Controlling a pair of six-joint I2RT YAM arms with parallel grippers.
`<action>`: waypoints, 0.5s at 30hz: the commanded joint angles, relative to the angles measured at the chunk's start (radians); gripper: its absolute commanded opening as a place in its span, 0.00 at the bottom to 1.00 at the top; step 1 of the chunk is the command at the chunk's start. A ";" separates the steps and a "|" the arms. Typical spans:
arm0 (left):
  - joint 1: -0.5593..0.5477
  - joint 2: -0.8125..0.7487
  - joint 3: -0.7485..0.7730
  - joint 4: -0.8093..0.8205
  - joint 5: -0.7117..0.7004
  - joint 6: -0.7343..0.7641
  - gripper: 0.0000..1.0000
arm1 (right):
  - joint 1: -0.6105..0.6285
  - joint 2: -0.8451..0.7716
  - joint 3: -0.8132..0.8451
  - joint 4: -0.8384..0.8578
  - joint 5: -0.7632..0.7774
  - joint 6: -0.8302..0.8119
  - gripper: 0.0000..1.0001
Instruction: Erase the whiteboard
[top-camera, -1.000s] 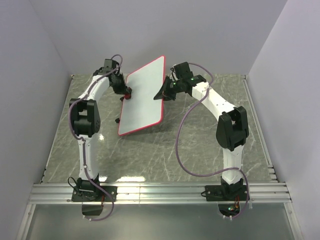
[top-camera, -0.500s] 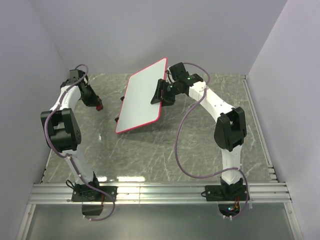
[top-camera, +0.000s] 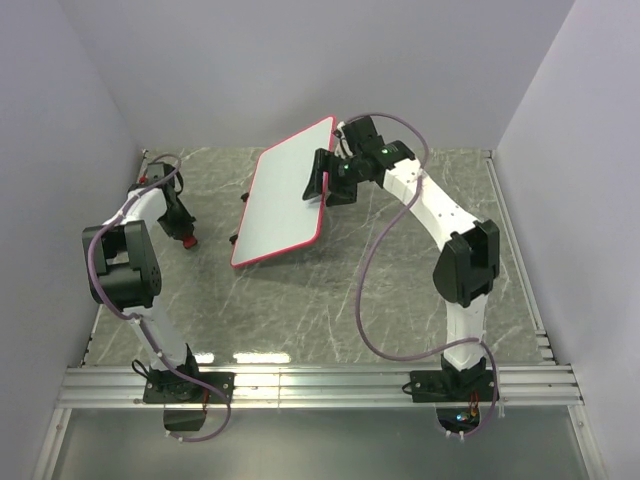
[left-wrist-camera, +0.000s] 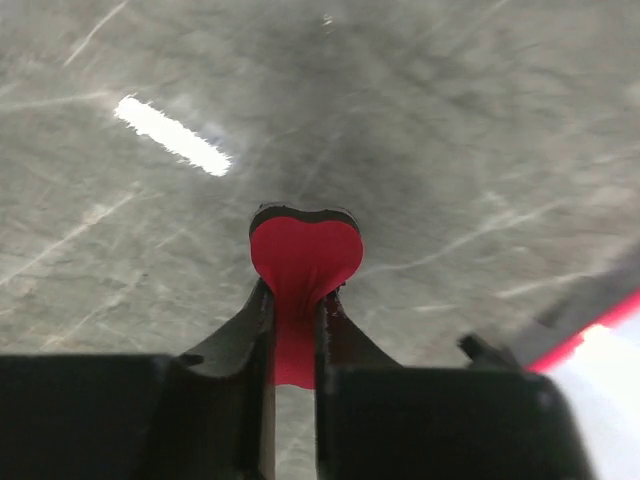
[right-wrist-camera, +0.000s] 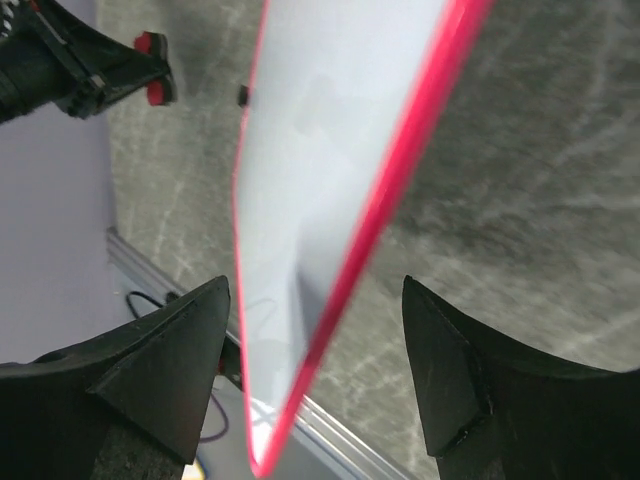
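Observation:
The whiteboard (top-camera: 283, 195) is blank white with a red rim and stands tilted at the back middle of the table, its right edge raised. My right gripper (top-camera: 328, 185) is at that edge, open. In the right wrist view the whiteboard (right-wrist-camera: 330, 140) runs edge-on between the fingers of the right gripper (right-wrist-camera: 315, 285), with a gap on both sides. My left gripper (top-camera: 186, 238) is low over the table, left of the board, shut on a small red eraser (left-wrist-camera: 305, 255). The eraser bulges out past the fingertips of the left gripper (left-wrist-camera: 298, 292).
The table (top-camera: 300, 300) is grey marble with walls on the left, back and right. A metal rail (top-camera: 320, 385) carries both arm bases at the near edge. Small black feet (top-camera: 243, 197) stick out at the board's left side.
The left arm swung away from the board to the left and then came nearer and lower, still holding the eraser. The right jaws opened off the board's right edge.

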 joint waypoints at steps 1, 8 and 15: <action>0.000 -0.043 -0.036 0.037 -0.079 -0.016 0.18 | -0.007 -0.132 -0.070 -0.013 0.079 -0.069 0.77; -0.002 -0.058 -0.034 0.034 -0.096 -0.013 0.81 | -0.036 -0.251 -0.313 0.025 0.137 -0.113 0.79; 0.000 -0.108 0.029 0.008 -0.070 0.003 0.96 | -0.039 -0.275 -0.325 0.014 0.201 -0.119 0.84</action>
